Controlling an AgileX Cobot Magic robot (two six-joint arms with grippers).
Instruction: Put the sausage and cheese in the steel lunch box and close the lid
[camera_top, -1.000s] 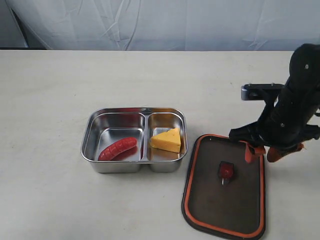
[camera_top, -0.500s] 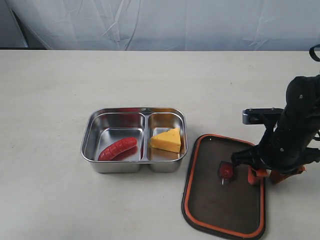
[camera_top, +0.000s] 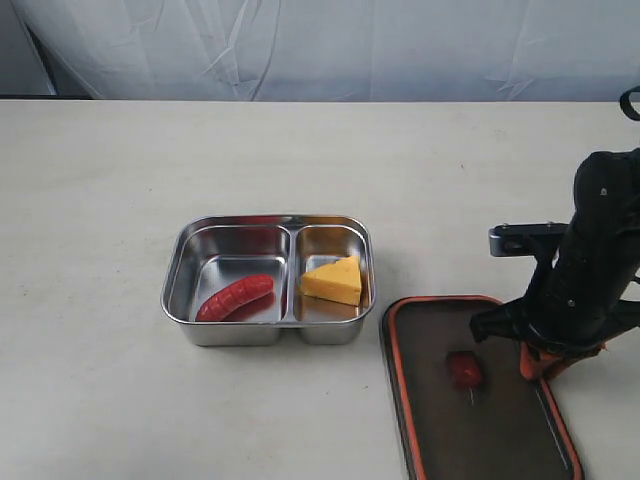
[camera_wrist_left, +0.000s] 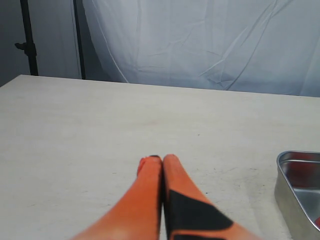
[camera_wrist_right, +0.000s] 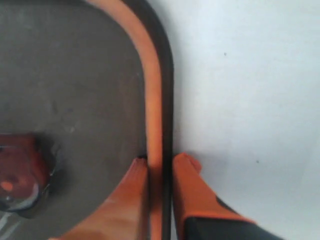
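Observation:
The steel lunch box sits mid-table with the red sausage in its larger compartment and the yellow cheese in the smaller one. To its right lies the dark lid, underside up, orange seal rim showing, red valve tab at its centre. My right gripper is shut on the lid's right rim, one finger inside the rim and one outside. My left gripper is shut on nothing, above bare table; a corner of the box shows beside it.
A white cloth backdrop hangs behind the far table edge. A dark stand is at the back in the left wrist view. The lid reaches the picture's front edge.
The right gripper came down onto the lid's right rim and shut on it. The lid has shifted and turned toward the front right. Box, sausage and cheese have not moved.

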